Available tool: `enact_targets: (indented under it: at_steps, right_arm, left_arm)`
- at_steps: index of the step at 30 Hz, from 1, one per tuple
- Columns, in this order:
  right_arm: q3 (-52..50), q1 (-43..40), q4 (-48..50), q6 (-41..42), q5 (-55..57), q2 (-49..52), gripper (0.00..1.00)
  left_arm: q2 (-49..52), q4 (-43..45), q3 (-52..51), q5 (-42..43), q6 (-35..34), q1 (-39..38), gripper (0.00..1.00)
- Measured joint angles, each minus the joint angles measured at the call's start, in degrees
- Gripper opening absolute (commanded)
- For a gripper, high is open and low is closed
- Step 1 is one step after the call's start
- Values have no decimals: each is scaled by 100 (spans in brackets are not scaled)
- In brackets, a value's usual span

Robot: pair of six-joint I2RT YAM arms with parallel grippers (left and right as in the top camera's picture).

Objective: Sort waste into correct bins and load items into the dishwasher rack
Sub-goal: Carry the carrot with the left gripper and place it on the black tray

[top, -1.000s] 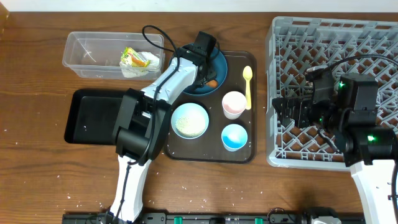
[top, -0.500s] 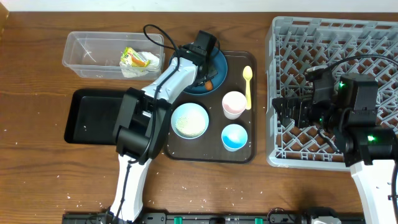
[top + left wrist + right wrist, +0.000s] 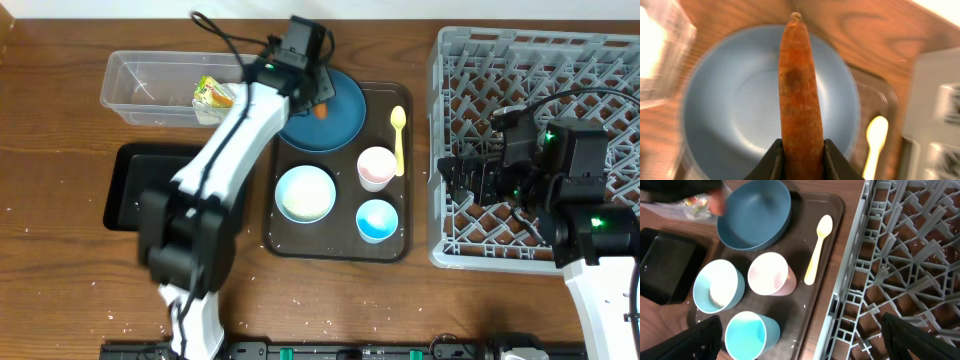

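- Left gripper point(image 3: 801, 161) clamped on the carrot stick point(image 3: 799, 95) over the blue plate point(image 3: 740, 105); the stick's base is hidden.
- Right gripper point(image 3: 812, 336) spread wide, only its fingertips point(image 3: 702, 336) showing, by the rack point(image 3: 900, 255).

The tapered carrot stick point(image 3: 800, 95) was orange with what looked like a dull brown blotch, the round plate point(image 3: 342, 126) dark blue, the plastic spoon point(image 3: 399, 140) pale yellow, the pegged plastic crate point(image 3: 438, 200) grey.

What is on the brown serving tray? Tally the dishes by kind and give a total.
Plates: 1, the dark-blue plate
Bowls: 1, the white bowl
Cups: 2, the pink cup and the blue cup
Spoons: 1, the yellow spoon
Total: 5
Not counted: the carrot stick held in the left end effector.
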Motion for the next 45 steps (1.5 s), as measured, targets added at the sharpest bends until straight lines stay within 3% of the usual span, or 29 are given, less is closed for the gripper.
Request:
enact_targets:
  at_steps: [7, 12, 16, 23, 26, 33, 37, 45]
  right_arm:
    - [0, 0, -105, 0, 11, 0, 99]
    - [0, 0, -127, 0, 66, 0, 99]
    - [0, 0, -127, 0, 92, 0, 99]
    - [0, 0, -144, 0, 105, 0, 99]
    - [0, 0, -144, 0, 105, 0, 99]
    - [0, 0, -146, 0, 105, 0, 99]
    - [0, 0, -168, 0, 105, 0, 99]
    - [0, 0, -168, 0, 105, 0, 99]
  left_arm:
    - [-1320, -1818, 85, -1019, 260, 205, 7]
    - [-1635, -2896, 105, -1508, -42, 1119, 7]
    - [-1624, -3064, -188, -1657, -546, 1928, 7]
    - [-1615, -2887, -1652, -1679, -1945, 2684, 11]
    - [-1602, -2406, -2321, -1598, -2391, 2796, 11]
    - [-1596, -728, -3615, -1185, -2868, 2809, 11]
    - [-1596, -452, -4089, -1102, -3165, 2809, 11]
    - [-1596, -219, -4529, -1034, -3445, 2809, 27]
